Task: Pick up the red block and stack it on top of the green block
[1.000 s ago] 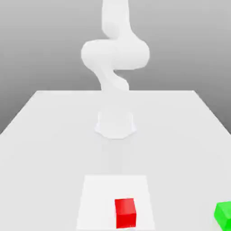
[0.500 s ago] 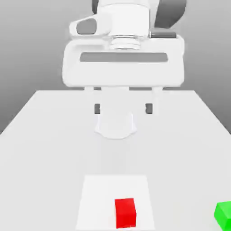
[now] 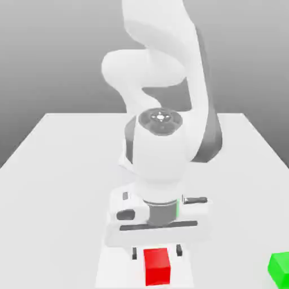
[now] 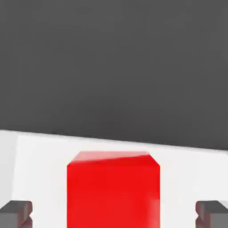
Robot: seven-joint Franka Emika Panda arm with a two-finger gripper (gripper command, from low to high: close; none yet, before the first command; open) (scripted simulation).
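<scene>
With the hand (image 3: pixel 157 253) spread just behind the red block (image 3: pixel 157 266) near the counter (image 3: pixel 62 169) edge, and the green block (image 3: pixel 279 268) well apart toward the exterior view's right, centre both fingers (image 4: pixel 17 213) around it before closing.

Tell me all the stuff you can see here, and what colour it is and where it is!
red block: one, bright red, on the pale square patch at the near edge of the table, between the gripper's fingers.
green block: one, bright green, on the table at the exterior view's far right, partly cut off, apart from the red block.
square patch: one, lighter white, under the red block.
table: one, white.
arm: one, white with grey parts, bent down over the table.
gripper: one, white with dark fingertips, open, straddling the red block.
</scene>
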